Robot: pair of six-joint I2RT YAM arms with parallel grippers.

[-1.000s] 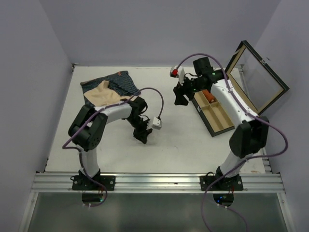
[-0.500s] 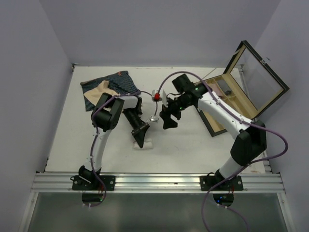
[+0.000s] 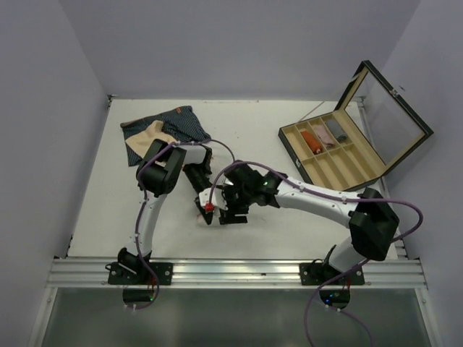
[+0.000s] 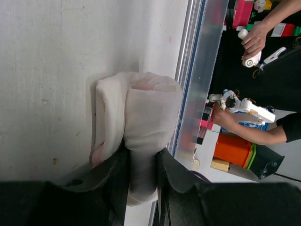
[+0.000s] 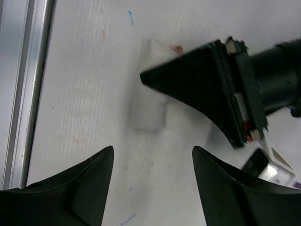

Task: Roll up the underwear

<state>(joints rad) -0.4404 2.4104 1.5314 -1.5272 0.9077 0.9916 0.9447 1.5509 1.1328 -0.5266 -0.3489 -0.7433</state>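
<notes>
Pinching the rolled pink-and-white underwear [image 4: 141,108], the left gripper [image 4: 141,157] is pinning it to the table [image 4: 47,56], seemingly against unrolling. The right gripper [image 5: 153,157] is hovering over it, jaws spread, likely for takeover.

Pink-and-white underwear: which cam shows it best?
Left wrist. The pink-and-white underwear is mid-frame, folded and pinched in the left gripper. Right wrist shows only a blurred pale patch, partly behind that gripper. In top external it is too hidden to make out.

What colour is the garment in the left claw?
The garment is white with pink; left wrist view.
</notes>
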